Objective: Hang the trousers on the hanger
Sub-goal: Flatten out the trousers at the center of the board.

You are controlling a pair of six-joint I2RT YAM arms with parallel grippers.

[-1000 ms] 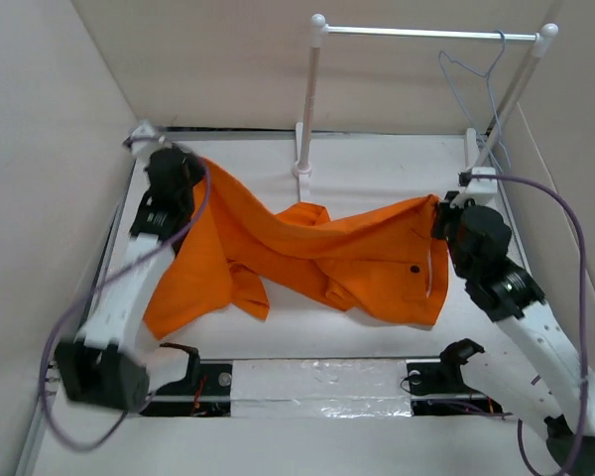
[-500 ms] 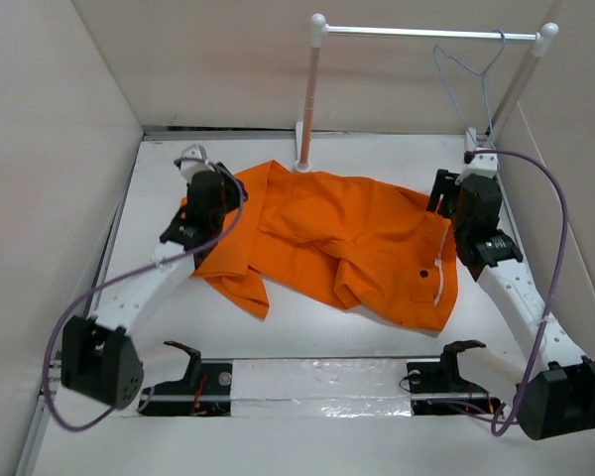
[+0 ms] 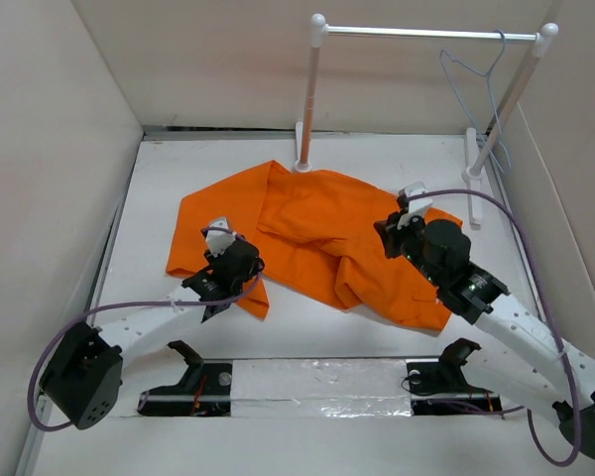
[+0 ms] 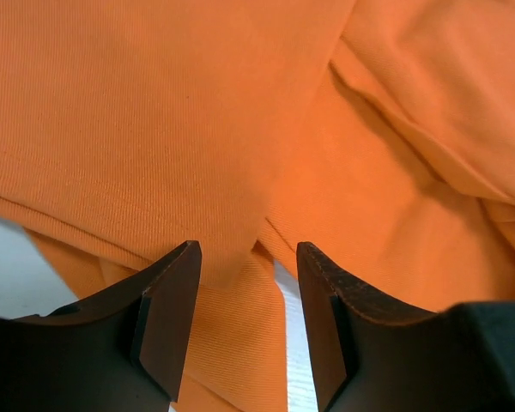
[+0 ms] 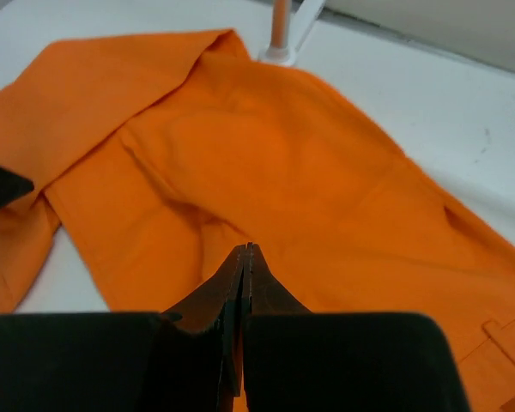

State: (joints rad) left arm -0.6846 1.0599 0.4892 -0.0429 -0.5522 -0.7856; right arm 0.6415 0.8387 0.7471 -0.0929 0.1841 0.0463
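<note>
In the top view, the right arm [image 3: 476,293] covers the right end of the trousers [image 3: 317,223], at centre right. The hanger [image 3: 488,79], upper right, has a lower wire too thin to trace.

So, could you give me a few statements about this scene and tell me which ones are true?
1. The orange trousers lie spread on the table. True.
2. The hanger lies on the table beside the trousers. False: it hangs from the rail at the back right.
3. The left gripper has its fingers apart above the cloth. True.
4. The right gripper is wide open. False: its fingers are pressed together.
5. The trousers are draped over the hanger. False: the two are well apart and do not touch.
</note>
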